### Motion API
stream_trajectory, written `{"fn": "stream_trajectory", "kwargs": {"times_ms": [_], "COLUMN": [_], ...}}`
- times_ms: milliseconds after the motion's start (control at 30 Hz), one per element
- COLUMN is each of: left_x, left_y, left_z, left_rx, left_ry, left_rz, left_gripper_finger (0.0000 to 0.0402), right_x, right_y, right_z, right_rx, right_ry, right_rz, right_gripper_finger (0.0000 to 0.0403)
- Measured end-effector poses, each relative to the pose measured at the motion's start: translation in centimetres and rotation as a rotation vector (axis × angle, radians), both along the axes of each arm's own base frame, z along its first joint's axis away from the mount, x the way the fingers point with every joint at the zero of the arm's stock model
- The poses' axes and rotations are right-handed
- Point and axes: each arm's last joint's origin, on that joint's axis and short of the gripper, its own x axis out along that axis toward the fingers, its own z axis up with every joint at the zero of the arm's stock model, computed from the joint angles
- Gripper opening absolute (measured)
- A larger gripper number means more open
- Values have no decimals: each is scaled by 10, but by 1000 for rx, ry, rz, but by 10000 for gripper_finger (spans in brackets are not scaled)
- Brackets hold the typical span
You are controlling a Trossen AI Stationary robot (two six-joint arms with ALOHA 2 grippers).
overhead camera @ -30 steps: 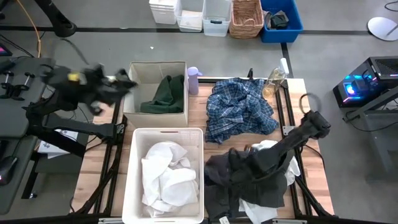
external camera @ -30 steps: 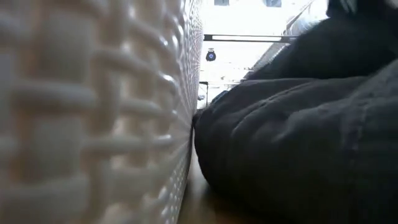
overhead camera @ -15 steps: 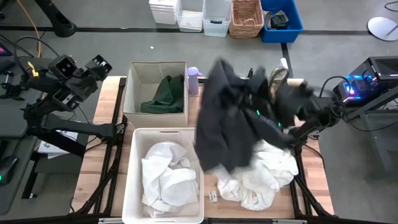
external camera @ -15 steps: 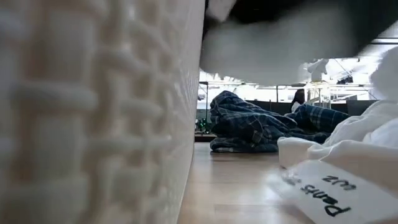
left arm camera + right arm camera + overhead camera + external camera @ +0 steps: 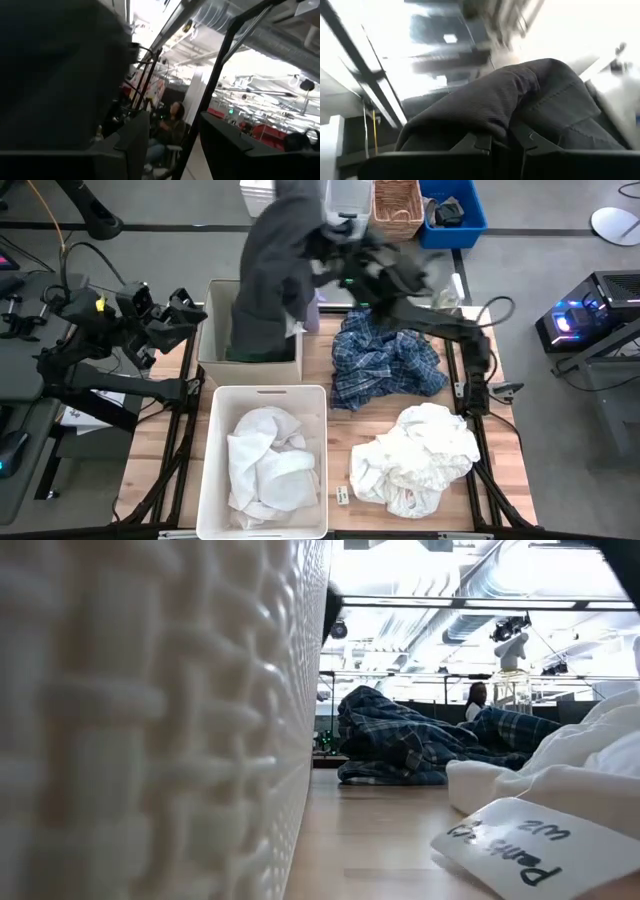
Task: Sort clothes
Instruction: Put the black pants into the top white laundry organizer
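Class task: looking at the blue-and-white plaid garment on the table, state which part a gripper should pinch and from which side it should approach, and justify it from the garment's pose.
Pinch a raised fold near the middle of the plaid garment, coming straight down from above. It lies crumpled with upstanding ridges, so a ridge probably gives the fingers fabric to close on.

the wooden worktop (image 5: 320, 370) is carrying a beige fabric box (image 5: 222, 310), a white woven bin (image 5: 214, 470), a lilac bottle (image 5: 312, 320), a plaid garment (image 5: 385, 360), a white garment heap (image 5: 420, 455) and a paper tag (image 5: 525, 850).
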Motion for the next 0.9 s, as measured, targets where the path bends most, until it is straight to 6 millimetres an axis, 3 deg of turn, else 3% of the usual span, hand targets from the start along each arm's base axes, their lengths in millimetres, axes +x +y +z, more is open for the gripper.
{"fn": "stream_trajectory", "kwargs": {"times_ms": [167, 433, 633, 900], "left_x": [-14, -44, -57, -55], "left_y": [-2, -4, -2, 2], "left_z": [2, 5, 1, -13], "left_rx": [-4, 32, 11, -38], "left_ry": [-31, -106, -99, 49], "left_rz": [-25, -8, 93, 196], "left_gripper_finger": [161, 161, 161, 161], "right_x": [61, 116, 118, 100], "right_y": [-22, -5, -1, -6], "right_z": [-71, -159, -192, -223], "right_rx": [182, 426, 636, 901], "right_ry": [169, 513, 798, 1061], "right_rz": [129, 403, 414, 119], "right_gripper_finger": [9, 9, 9, 13]}}
